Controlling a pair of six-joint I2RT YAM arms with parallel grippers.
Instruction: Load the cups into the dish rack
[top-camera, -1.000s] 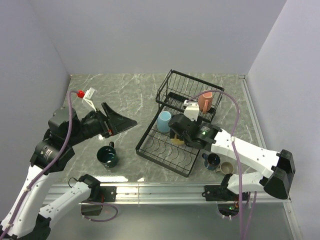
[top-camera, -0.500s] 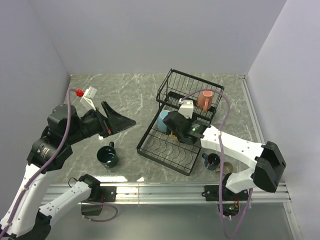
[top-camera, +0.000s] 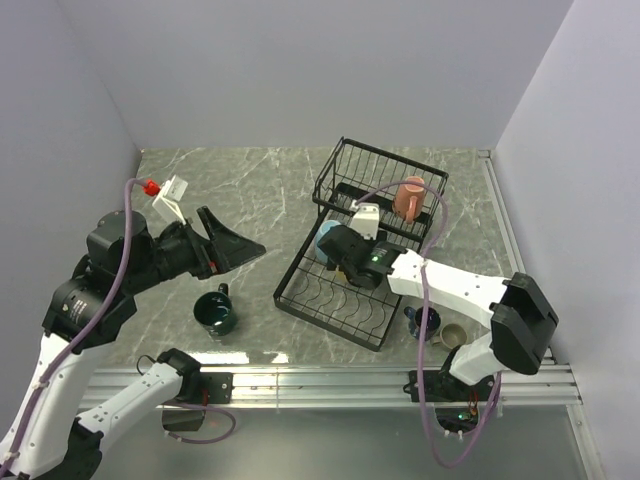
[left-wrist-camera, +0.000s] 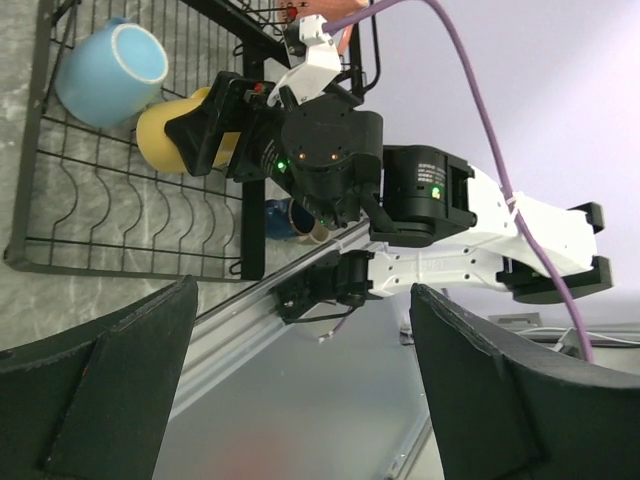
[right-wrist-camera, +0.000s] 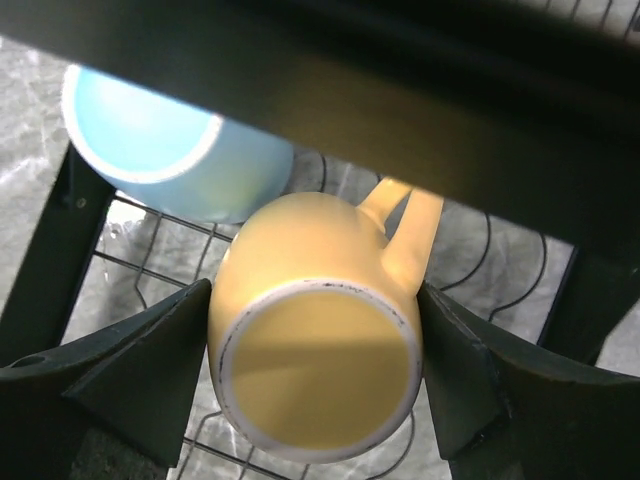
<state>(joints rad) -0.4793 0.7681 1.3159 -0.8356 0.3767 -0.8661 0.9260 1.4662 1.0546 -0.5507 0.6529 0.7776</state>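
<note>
Teal mug (top-camera: 214, 312), navy mug (top-camera: 424, 322) and beige mug (top-camera: 453, 336) stand on table (top-camera: 260, 190), outside dish rack (top-camera: 327, 323). Left gripper (left-wrist-camera: 302, 290) spread, empty. Right gripper (right-wrist-camera: 315, 350) clamped on yellow mug (right-wrist-camera: 300, 250) over tray, beside light-blue mug (right-wrist-camera: 170, 150). Pink mug (top-camera: 411, 199) in raised basket.

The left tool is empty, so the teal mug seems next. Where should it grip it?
Probably its rim, from straight above: the teal mug stands upright, mouth up, so one finger can slip inside. Avoid the far side, where its handle sticks out.
</note>
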